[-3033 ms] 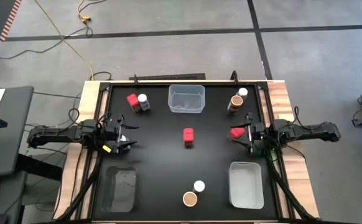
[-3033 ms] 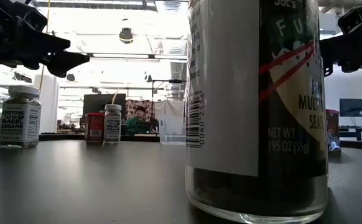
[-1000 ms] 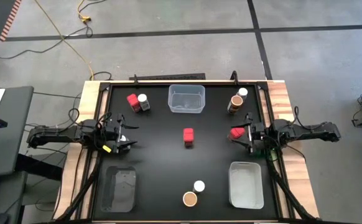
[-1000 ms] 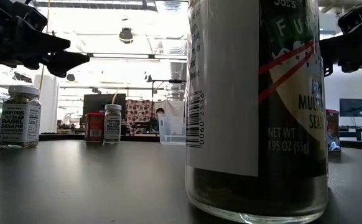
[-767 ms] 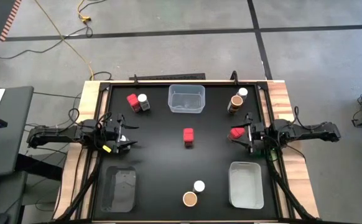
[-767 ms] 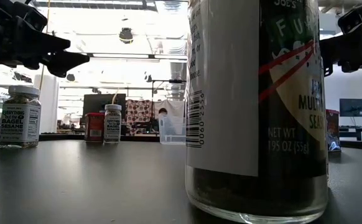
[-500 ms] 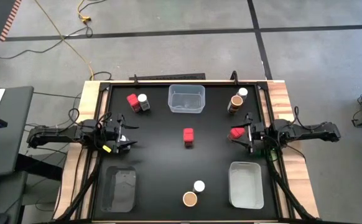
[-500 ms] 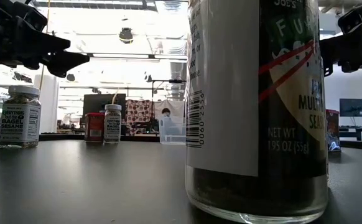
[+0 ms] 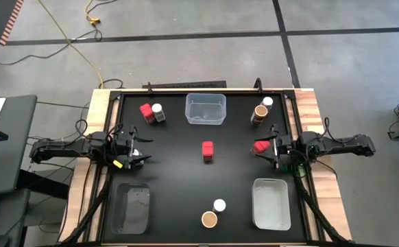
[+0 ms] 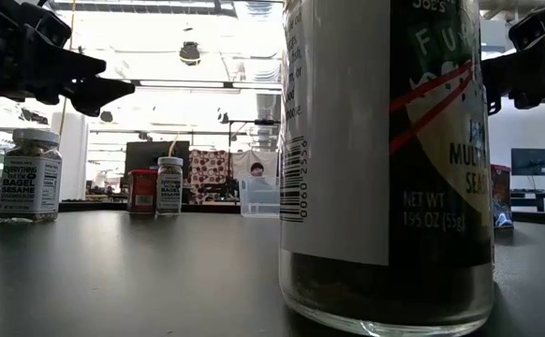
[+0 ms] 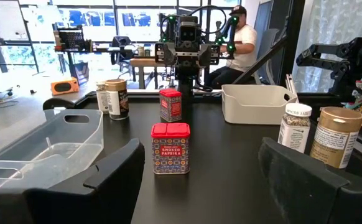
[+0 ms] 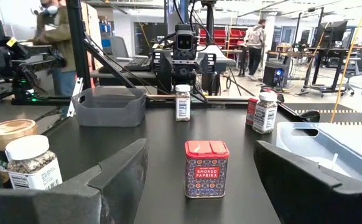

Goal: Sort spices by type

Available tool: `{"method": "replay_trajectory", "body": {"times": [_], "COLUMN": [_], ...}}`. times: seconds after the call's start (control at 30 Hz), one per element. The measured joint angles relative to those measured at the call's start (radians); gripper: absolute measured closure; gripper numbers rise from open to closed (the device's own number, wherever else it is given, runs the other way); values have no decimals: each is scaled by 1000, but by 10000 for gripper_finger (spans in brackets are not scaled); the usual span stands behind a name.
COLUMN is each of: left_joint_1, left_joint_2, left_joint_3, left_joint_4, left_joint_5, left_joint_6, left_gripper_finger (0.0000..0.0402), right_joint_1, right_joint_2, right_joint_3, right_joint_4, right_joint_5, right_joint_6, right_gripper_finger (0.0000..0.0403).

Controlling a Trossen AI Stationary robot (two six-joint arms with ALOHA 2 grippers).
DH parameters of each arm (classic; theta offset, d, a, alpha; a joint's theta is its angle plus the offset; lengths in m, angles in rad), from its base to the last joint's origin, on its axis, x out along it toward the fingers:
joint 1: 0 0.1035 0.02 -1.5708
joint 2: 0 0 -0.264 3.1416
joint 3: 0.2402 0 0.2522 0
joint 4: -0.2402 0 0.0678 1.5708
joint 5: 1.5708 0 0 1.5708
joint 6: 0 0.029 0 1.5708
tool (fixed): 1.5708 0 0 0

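L gripper (image 9: 136, 149) at table's left edge, fingers spread wide, holding nothing; R gripper (image 9: 271, 146) at right edge, also wide, empty, w/ a red tin (image 9: 260, 146) just beside it. High view: central red tin (image 9: 208, 151) mid-table; red tin + white-lid jar (image 9: 158, 113) at back left; tan-lid jar (image 9: 259, 114) + white-lid jar at back right; white-lid jar (image 9: 219, 205) & tan-lid jar (image 9: 209, 219) near front. Clear bin (image 9: 206, 109) at back centre, dark grey bin front left, off-white bin front right. Low view: big jar (image 10: 385, 159) close up, right of centre. L wrist view: paprika tin (image 11: 170, 147) ahead betw. own fingers (image 11: 116, 171), not touching. R wrist view: same tin (image 12: 206, 168) betw. wide fingers (image 12: 122, 168), apart.
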Motion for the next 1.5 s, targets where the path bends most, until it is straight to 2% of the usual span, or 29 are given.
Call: {"method": "replay_trajectory", "body": {"times": [0.97,1.3,1.5], "left_joint_1": [0,0,0], "left_joint_2": [0,0,0], "left_joint_3": [0,0,0], "left_joint_4": [0,0,0], "left_joint_5": [0,0,0], "left_joint_6": [0,0,0], "left_gripper_finger": [98,98,98], "right_joint_1": [-9,-9,-10], "right_joint_2": [4,17,103], "right_joint_3": [8,142,288], "right_joint_4": [18,5,-77], "right_joint_5": [24,170,215], "right_joint_6": [21,18,17], "right_gripper_finger": [83,83,83]}}
